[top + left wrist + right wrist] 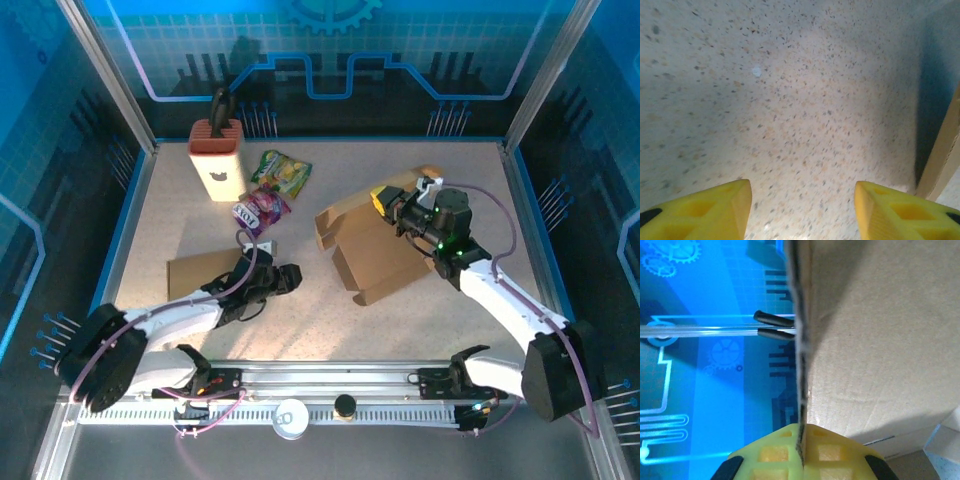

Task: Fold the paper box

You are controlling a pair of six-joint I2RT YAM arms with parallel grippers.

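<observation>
The paper box (375, 255) is brown cardboard, partly folded, lying right of the table's middle. My right gripper (385, 200) is at its far edge, shut on a flap. In the right wrist view the yellow fingertips (801, 450) pinch the thin cardboard edge, and the flap (880, 340) stands upright to their right. My left gripper (290, 278) hovers low over the table just left of the box. Its yellow fingers (715, 210) stand open with bare table between them. A cardboard edge (945, 155) shows at the far right of that view.
A flat cardboard sheet (195, 272) lies under my left arm. A cream block with a red top (217, 155) stands at the back left. Next to it lie a green snack bag (282, 172) and a purple packet (262, 207).
</observation>
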